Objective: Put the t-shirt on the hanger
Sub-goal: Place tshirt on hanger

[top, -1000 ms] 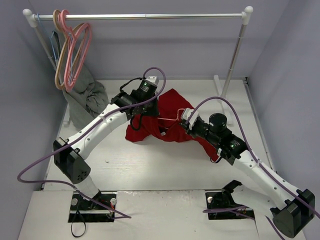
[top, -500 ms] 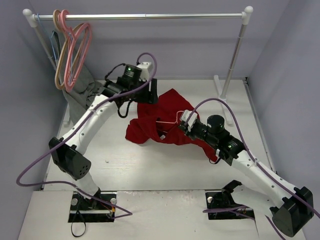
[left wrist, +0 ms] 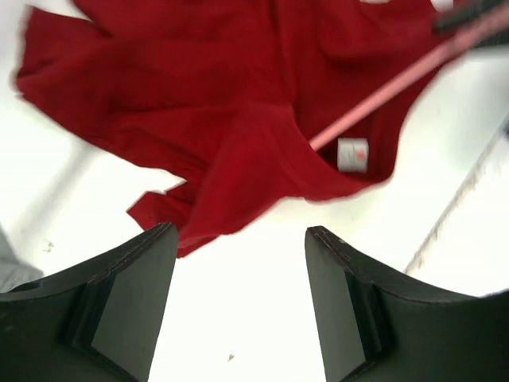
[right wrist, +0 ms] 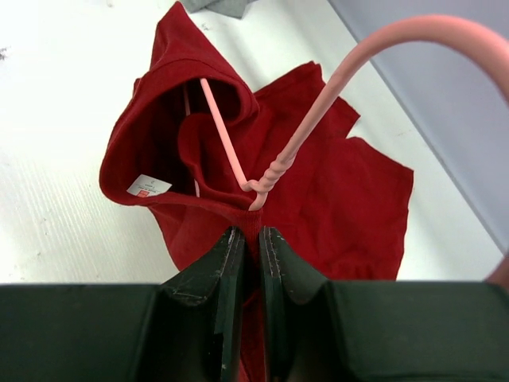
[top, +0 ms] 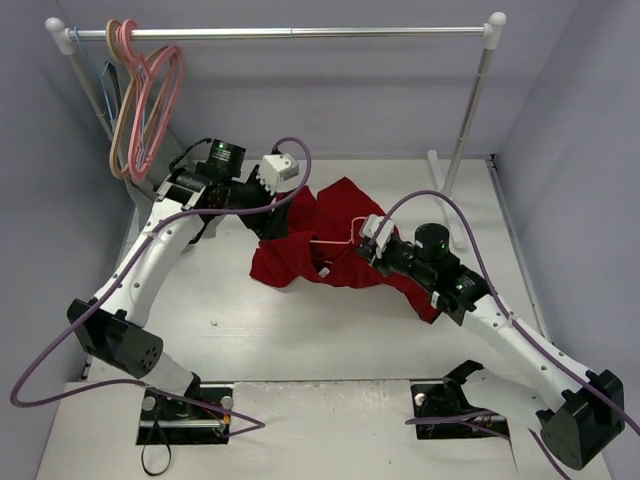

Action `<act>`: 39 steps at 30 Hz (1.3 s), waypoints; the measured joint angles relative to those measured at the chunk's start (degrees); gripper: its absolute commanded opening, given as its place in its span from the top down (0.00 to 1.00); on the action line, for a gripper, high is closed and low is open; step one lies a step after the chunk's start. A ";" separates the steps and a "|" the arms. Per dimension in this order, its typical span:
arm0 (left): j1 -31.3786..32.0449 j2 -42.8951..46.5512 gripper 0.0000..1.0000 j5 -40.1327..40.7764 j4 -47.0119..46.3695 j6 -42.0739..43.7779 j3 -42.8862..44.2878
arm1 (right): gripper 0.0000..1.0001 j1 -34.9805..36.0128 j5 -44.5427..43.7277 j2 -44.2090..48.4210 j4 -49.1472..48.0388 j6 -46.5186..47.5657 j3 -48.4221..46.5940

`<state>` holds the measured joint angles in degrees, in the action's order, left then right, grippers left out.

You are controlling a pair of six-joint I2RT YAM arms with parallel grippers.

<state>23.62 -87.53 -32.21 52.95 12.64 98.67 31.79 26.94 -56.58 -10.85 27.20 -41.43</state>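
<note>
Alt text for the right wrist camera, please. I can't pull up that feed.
The right gripper, fingers nearly together, pinches the pink hanger just below its twisted neck. One hanger arm runs into the neck opening of the crumpled red t-shirt, whose white neck label shows, on a white table.

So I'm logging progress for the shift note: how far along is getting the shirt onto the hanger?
Done: one arm of the hanger is inside the t-shirt's neck opening. In hand: the right tool is shut on the hanger below its hook; the left tool hangs open, holding nothing. Left: the shirt lies crumpled on the table, not drawn over both shoulders.
</note>
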 measured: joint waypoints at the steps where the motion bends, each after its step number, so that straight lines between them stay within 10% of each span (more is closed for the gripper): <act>1: -0.02 -0.09 0.36 -1.22 0.94 2.14 -0.57 | 1.00 0.00 0.20 0.00 -0.02 0.00 -0.33; 39: 0.09 -1.03 0.62 -14.16 -11.47 17.38 -17.97 | 1.00 -0.02 3.76 -2.16 2.99 -0.11 -3.58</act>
<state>23.70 -88.55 -46.37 41.47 30.02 80.71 31.77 30.70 -58.74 -7.86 27.09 -45.01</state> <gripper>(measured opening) 0.419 0.129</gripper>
